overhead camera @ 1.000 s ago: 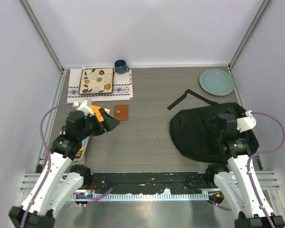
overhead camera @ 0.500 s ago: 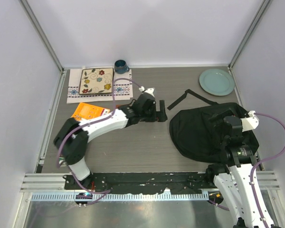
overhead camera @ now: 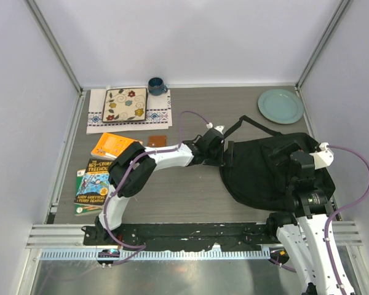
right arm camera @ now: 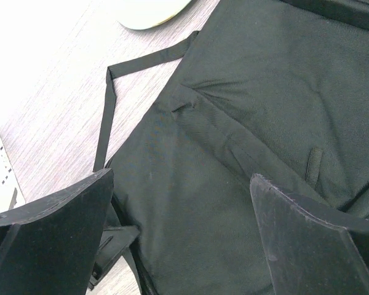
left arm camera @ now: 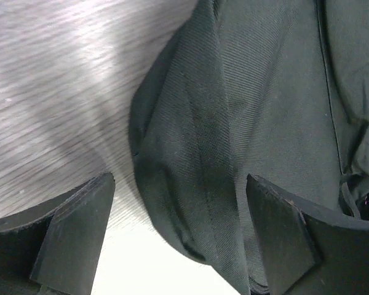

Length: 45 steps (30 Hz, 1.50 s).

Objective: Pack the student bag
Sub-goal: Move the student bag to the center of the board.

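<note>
The student bag (overhead camera: 267, 175) is a big black fabric backpack lying flat at the right of the table, its strap (overhead camera: 243, 125) trailing a short way to the left. My left gripper (overhead camera: 228, 153) reaches across to the bag's left edge. In the left wrist view it (left arm camera: 178, 190) is open, with the bag's rounded edge (left arm camera: 234, 123) between the fingers. My right gripper (overhead camera: 284, 158) hovers over the bag. It is open and empty in the right wrist view (right arm camera: 181, 184), with black fabric (right arm camera: 246, 98) below it.
An orange book (overhead camera: 114, 145) and a green-blue book (overhead camera: 93, 184) lie at the left, a small brown square (overhead camera: 157, 141) beside them. A patterned plate (overhead camera: 126, 104) on a placemat and a dark mug (overhead camera: 155, 85) stand at the back left. A pale green plate (overhead camera: 280, 106) is at the back right.
My left arm has swung from over the books at the left, across the table, to the bag's left edge. The books now show. The right arm has barely moved.
</note>
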### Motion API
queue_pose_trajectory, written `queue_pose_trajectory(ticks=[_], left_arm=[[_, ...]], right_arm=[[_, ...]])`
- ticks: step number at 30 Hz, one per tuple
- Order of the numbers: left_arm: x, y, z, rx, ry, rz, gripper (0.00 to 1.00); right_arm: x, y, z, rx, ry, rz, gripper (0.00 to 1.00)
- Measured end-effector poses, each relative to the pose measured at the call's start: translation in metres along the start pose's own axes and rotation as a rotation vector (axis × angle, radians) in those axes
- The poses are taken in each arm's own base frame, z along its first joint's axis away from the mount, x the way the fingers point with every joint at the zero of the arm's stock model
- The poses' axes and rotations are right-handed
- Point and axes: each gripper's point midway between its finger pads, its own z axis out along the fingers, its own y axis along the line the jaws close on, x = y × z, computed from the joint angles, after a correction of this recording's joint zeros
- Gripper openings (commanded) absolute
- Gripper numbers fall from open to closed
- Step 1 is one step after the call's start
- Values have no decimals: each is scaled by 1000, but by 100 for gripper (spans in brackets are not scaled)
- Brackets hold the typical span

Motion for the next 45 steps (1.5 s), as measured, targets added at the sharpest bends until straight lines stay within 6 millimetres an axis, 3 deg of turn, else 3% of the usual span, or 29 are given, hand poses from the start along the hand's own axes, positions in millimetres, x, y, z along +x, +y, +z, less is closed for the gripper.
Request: queue_pose_trajectory(ticks=[1, 8, 11, 15, 19, 25, 35, 42, 45], left_arm=[[3, -2, 3, 15, 8, -2, 84], [6, -16, 13, 98, 18, -18, 15], [4, -16, 14, 108, 14, -30, 0], [3, -8, 14, 107, 0, -38, 0], [9, 6, -3, 83, -6, -62, 0], [1, 38, -51, 7, -66, -87, 0], [-30, 62, -142, -142, -268, -8, 0], [-37, 92, -166, -268, -321, 26, 0], [-33, 105, -169, -312, -316, 25, 0]], right_arm=[[0, 0, 0, -1, 0, -4, 98], [1, 1, 0, -9, 6, -21, 98], [1, 3, 0, -20, 9, -29, 98], [4, 6, 0, -39, 21, -41, 98], [8, 11, 2, -62, 47, -64, 98], [16, 22, 5, -109, 91, -80, 98], [31, 53, 0, -261, 188, -71, 98], [59, 66, -15, -370, 341, -55, 94], [89, 57, -24, -397, 439, -4, 92]])
